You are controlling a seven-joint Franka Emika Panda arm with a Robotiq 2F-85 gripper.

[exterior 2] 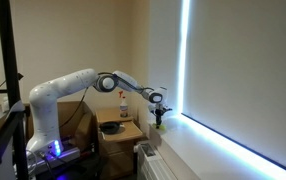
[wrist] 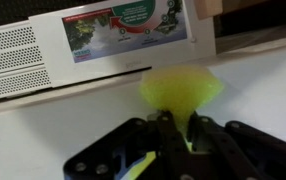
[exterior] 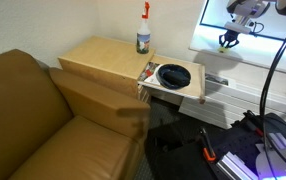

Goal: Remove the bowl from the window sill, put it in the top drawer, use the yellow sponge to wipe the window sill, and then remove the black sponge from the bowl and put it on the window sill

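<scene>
claw (wrist: 180, 120) clamped on yellow sponge (wrist: 180, 88), white window sill (wrist: 63, 125) beneath

— Where's the bowl (exterior: 173, 75)?
— Dark blue, sitting upright in the pulled-out top drawer (exterior: 195, 94).
— And the yellow sponge (wrist: 180, 88)?
— Pinched in the gripper (wrist: 179, 128), over the white window sill (exterior: 258, 62).

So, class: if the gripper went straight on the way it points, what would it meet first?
The gripper, shut on the yellow sponge, points down at the sill, so it would probably press the yellow sponge onto the sill first. Whether they touch now is unclear.
</scene>
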